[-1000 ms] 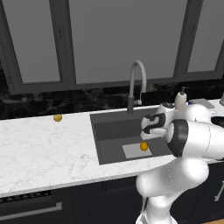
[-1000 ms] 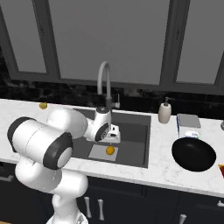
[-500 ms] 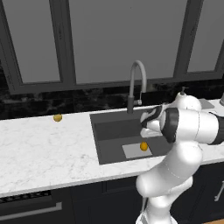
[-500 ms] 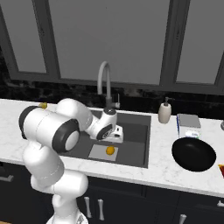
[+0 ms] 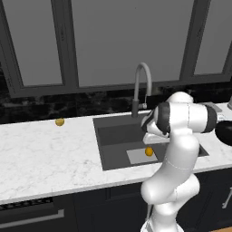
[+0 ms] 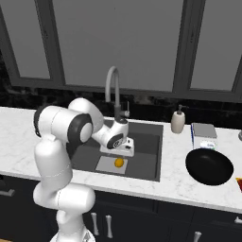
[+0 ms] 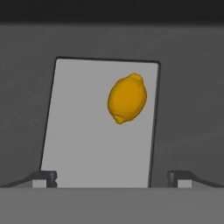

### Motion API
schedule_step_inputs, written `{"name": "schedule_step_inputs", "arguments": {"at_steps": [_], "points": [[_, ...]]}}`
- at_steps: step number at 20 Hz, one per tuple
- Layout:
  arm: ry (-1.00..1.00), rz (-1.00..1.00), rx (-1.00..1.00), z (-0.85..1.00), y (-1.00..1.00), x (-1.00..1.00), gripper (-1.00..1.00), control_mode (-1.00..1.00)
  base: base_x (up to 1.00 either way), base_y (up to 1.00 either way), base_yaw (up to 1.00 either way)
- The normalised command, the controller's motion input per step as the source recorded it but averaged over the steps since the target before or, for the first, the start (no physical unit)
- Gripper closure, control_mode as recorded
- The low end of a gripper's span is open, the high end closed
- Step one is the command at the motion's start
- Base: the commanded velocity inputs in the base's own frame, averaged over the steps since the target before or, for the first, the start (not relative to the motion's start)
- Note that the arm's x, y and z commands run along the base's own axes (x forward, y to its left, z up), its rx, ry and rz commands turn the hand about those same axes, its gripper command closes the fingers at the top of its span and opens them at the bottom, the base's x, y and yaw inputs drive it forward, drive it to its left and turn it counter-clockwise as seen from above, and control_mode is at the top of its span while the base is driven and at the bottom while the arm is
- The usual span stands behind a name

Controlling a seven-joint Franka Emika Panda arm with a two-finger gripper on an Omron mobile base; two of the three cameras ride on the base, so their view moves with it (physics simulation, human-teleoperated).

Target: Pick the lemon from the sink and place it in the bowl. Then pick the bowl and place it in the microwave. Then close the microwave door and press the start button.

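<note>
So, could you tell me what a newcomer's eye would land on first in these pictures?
Probably the bright lemon, lying on the pale mat in the dark sink, with the open gripper poised above it. Next, the glossy black bowl on the marble counter to the sink's right, and the tall curved tap behind the basin.

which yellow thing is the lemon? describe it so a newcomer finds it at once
Find the dark grey sink with the tall gooseneck tap, set in the white marble counter. On its floor lies a pale grey mat, and the lemon rests on that mat. The other small yellow ball sits up on the counter left of the sink, duller in colour.
</note>
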Motion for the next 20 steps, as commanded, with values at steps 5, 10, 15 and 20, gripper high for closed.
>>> {"name": "schedule_step_inputs", "arguments": {"at_steps": [5,10,15,20], "points": [[0.06,0.0,0.0,-0.5,0.0,0.32,-1.0,-1.0,0.0,0.0,0.0],[0.06,0.0,0.0,-0.41,-0.01,0.37,-1.0,-1.0,0.0,0.0,0.0],[0.04,0.0,0.0,-0.42,0.0,0.41,-1.0,-1.0,0.0,0.0,0.0],[0.06,0.0,0.0,-0.47,0.0,0.19,-1.0,-1.0,0.0,0.0,0.0]]}}
